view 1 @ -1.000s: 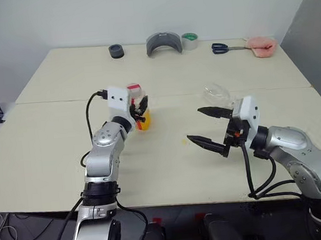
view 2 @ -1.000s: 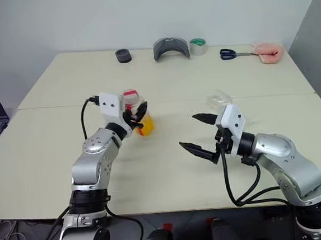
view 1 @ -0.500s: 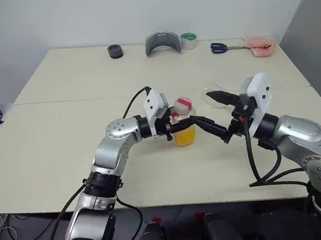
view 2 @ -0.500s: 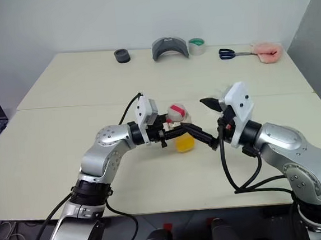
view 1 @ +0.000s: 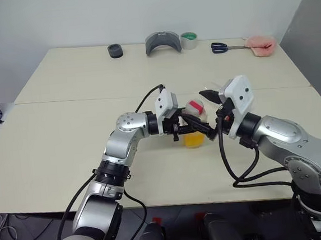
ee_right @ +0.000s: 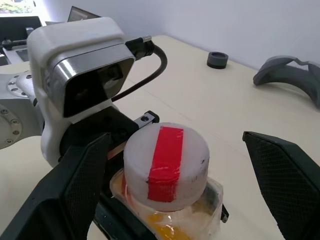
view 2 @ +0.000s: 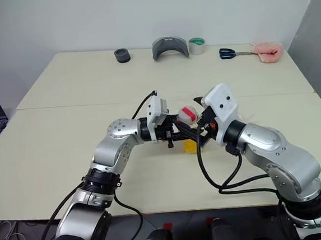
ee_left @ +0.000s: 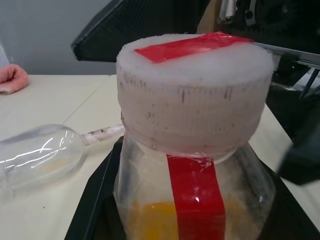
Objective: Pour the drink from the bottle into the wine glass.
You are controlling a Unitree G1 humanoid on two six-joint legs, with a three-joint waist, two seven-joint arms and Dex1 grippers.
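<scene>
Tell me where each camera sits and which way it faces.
Head eyes: look forward and down over the table; both arms show, left pincer holding the bottle.
Left wrist: faces the bottle's cap, the wine glass lying beyond.
Right wrist: looks between its open pincer at the cap.
All share the bottle.

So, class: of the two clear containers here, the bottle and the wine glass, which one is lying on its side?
The wine glass is lying on its side on the table. The bottle is upright, capped, clamped in the left gripper.
</scene>
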